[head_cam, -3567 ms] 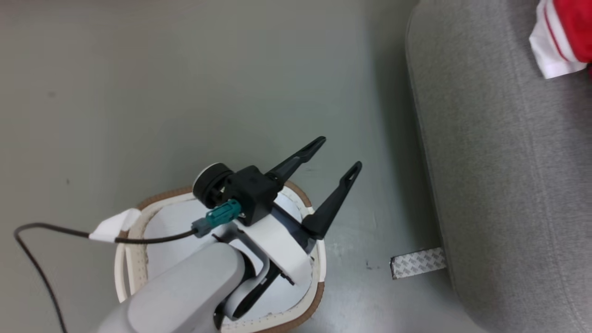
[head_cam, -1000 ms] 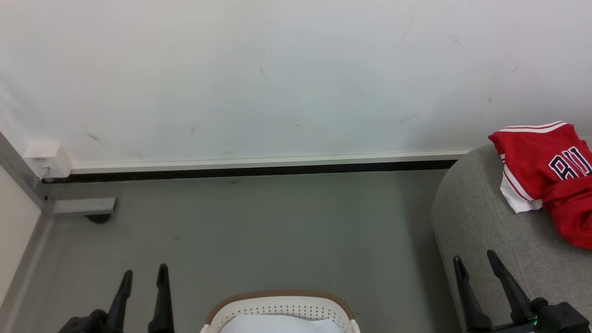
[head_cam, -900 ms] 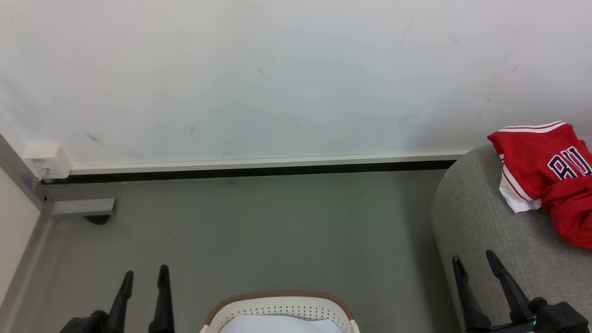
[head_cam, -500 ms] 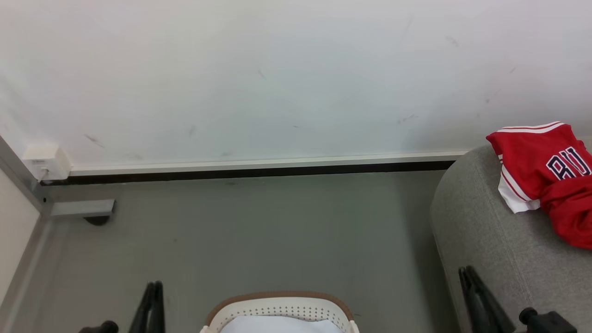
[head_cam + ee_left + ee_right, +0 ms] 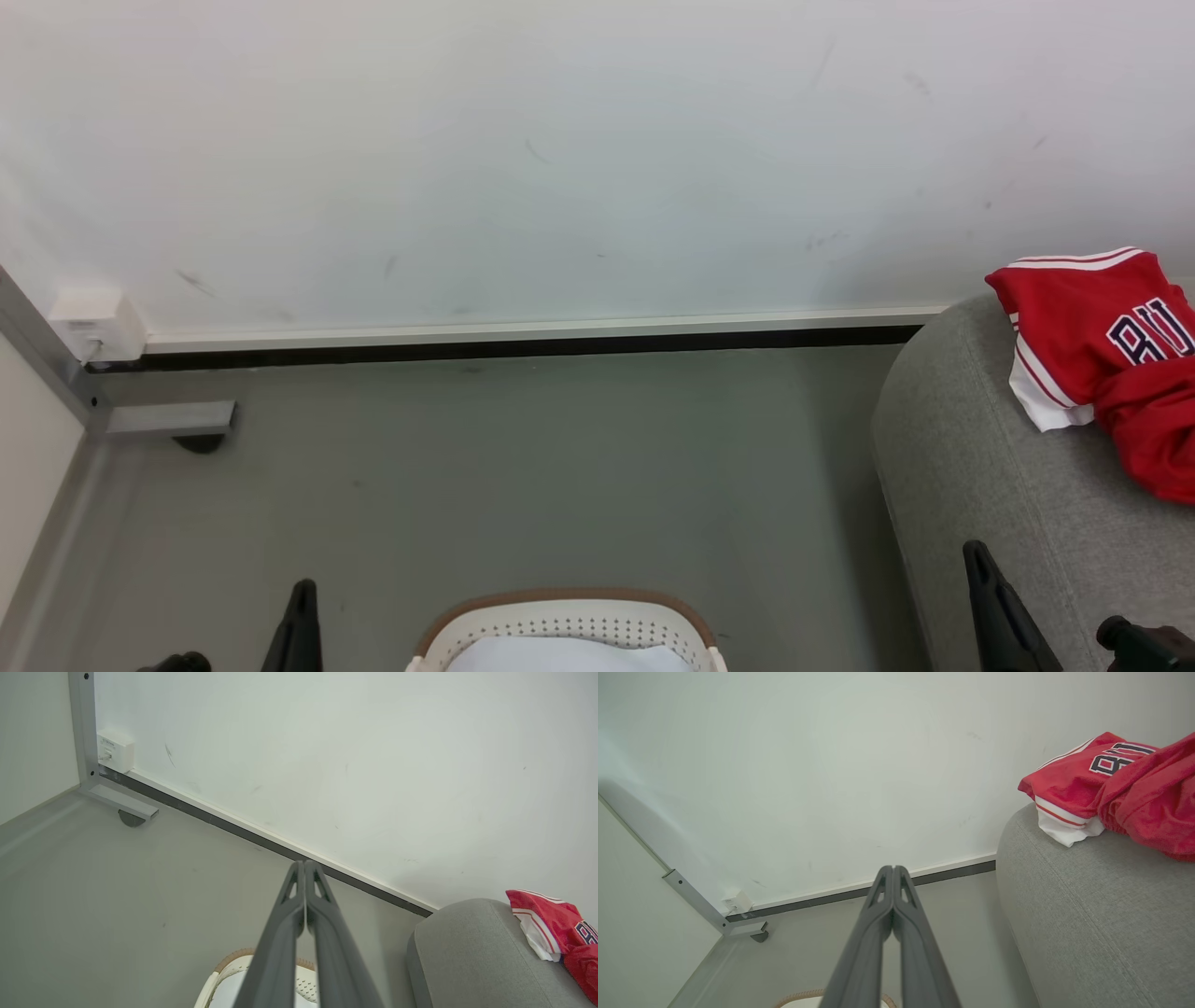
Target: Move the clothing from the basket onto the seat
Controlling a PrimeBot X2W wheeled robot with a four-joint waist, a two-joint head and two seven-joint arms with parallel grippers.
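Observation:
The red clothing [image 5: 1116,359] with striped trim and dark lettering lies bunched on the grey seat [image 5: 1008,495] at the right, also seen as the clothing [image 5: 1111,784] on the seat [image 5: 1092,914] and as the clothing [image 5: 556,926]. The cream basket [image 5: 569,625] with brown rim sits on the floor at bottom centre, pale inside, no red in it. My left gripper [image 5: 301,597] is low at the lower left, shut and empty [image 5: 304,864]. My right gripper [image 5: 976,555] is at the lower right beside the seat's front, shut on nothing [image 5: 893,869].
A white wall with a dark baseboard [image 5: 513,343] runs across behind the grey floor. A metal frame post and foot [image 5: 168,420] and a small white box [image 5: 93,322] stand in the left corner. Open floor lies between basket and wall.
Both grippers went from open to shut and rose a little. The clothing, seat and basket stay put.

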